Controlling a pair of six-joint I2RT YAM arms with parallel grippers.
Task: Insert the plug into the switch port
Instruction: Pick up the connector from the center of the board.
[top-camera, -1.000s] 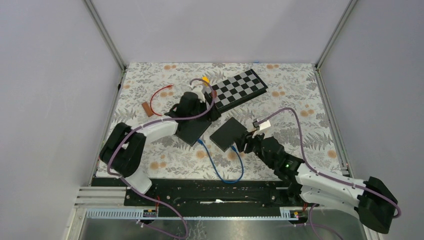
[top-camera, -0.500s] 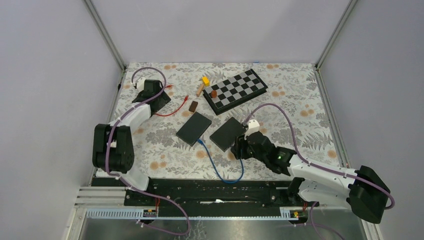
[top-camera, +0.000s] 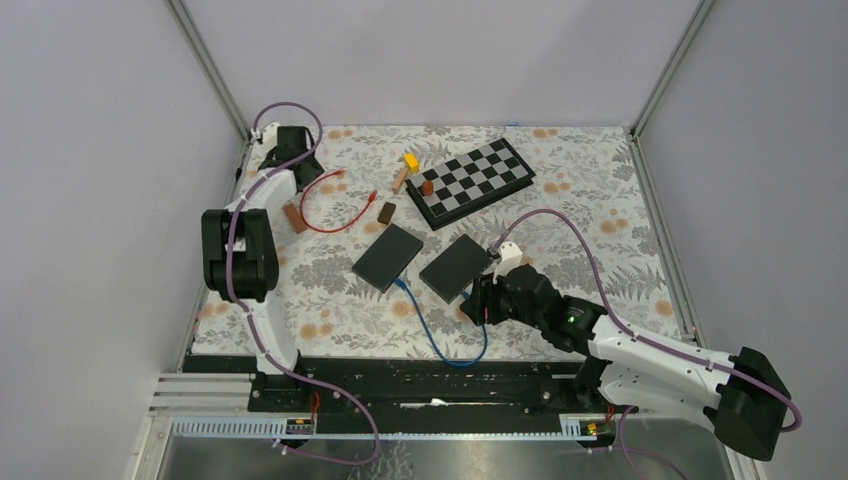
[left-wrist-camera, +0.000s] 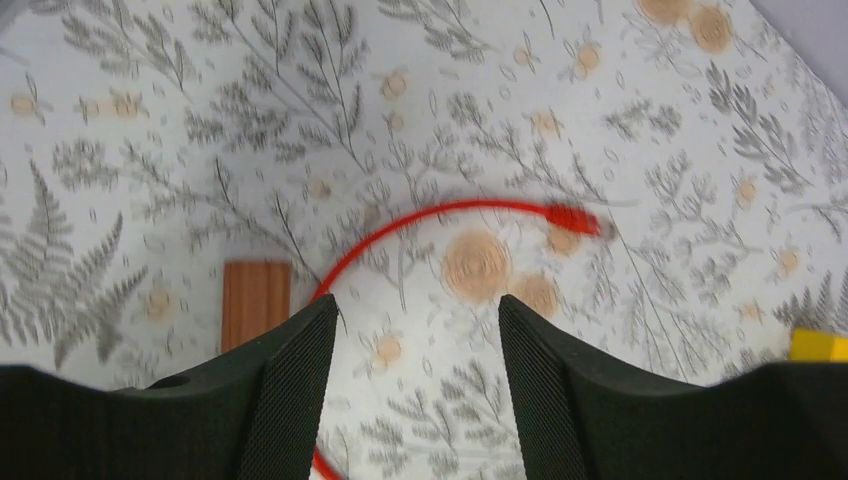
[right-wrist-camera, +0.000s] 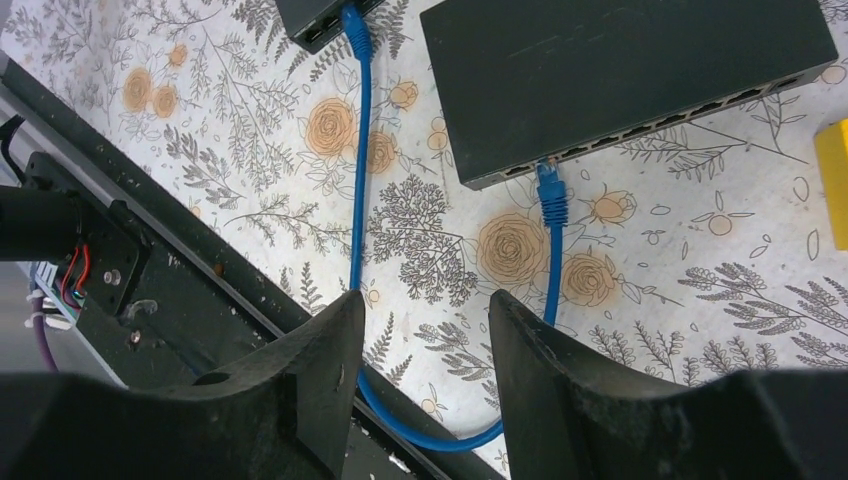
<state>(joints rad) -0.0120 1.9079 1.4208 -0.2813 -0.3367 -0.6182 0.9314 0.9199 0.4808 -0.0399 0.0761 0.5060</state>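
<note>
plug at the port, seating unconfirmed
we judge this step needs a straight, level push along the port's axis. right gripper (right-wrist-camera: 420, 305) hangs over the blue cable's plug (right-wrist-camera: 549, 197), fingers apart and empty; the plug tip meets the flat black switch box (right-wrist-camera: 620, 70). left gripper (left-wrist-camera: 415, 315), far corner, spread above a red cable (left-wrist-camera: 420, 215).

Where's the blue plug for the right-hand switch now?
Right wrist view: the blue plug lies against the port row of the right-hand switch, just ahead of the right gripper; whether it is seated is unclear.
</note>
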